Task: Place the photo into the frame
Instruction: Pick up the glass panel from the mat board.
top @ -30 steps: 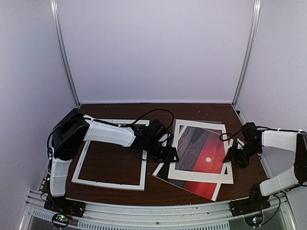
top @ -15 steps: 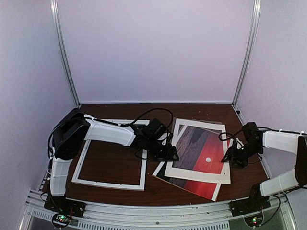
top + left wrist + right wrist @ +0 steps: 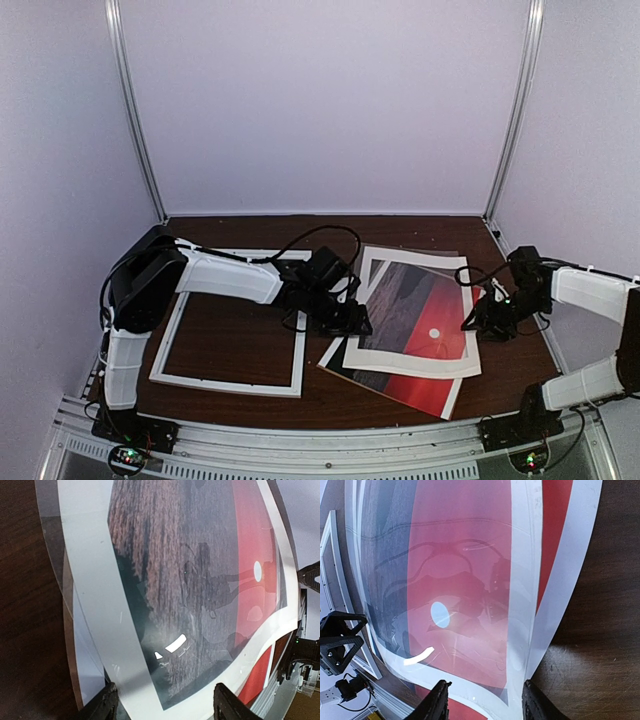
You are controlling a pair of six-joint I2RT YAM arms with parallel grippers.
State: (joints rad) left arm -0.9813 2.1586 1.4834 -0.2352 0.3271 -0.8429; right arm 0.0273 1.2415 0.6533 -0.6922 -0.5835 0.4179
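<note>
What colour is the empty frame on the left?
The frame is white; top external view.

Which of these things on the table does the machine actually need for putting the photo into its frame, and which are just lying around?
Part of the job:
the photo, a red sunset print
the frame, white, lying on the left

Also part of the job, not just lying about:
the white mat with a cut-out window, resting over the photo
the clear sheet, glossy, over the mat
</note>
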